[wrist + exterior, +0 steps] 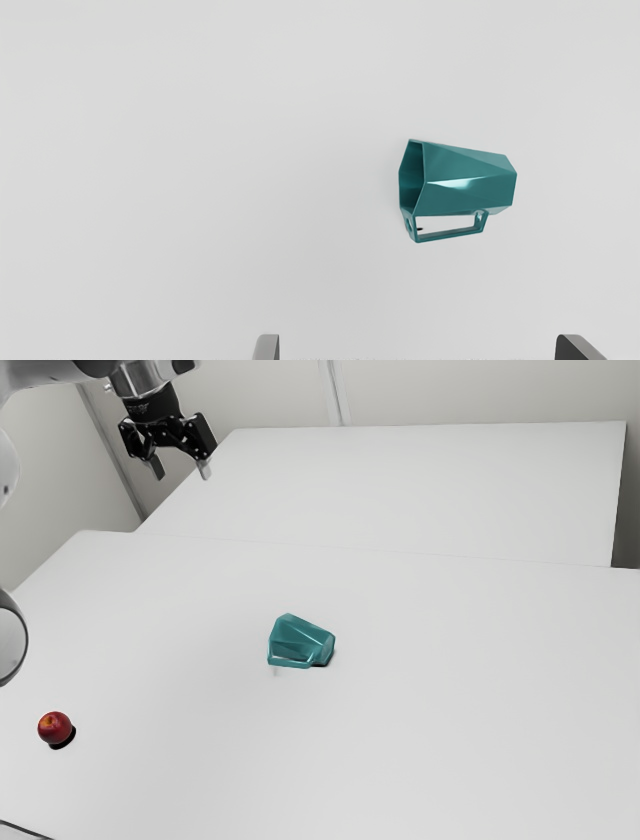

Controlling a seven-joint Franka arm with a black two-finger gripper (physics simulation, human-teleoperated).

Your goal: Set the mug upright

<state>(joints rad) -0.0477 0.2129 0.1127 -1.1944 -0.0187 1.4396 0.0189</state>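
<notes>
- sideways on a pale surface (440,740), a teal mug (465,187) lies with its mouth (412,175) toward the exterior view's left and its base toward the exterior view's right.
- above it, well apart, hang the robot's fingers (267,348), spread wide and holding nothing.
- the mug's long axis runs roughly parallel to the line from one finger to the other, a relation likely to govern the grasp: closing at this angle would press mouth and base rather than the two flanks.
- a turn of about a quarter, made on the way down, would probably set the fingers across the body.
- the handle (450,236) juts from the flank nearer the fingers in the wrist view, and could foul a finger descending on that side.
- once gripped, the mug would need tipping so that its base meets the surface and its mouth faces up.
- a red apple (54,728) sits well apart, toward the exterior view's left.
</notes>
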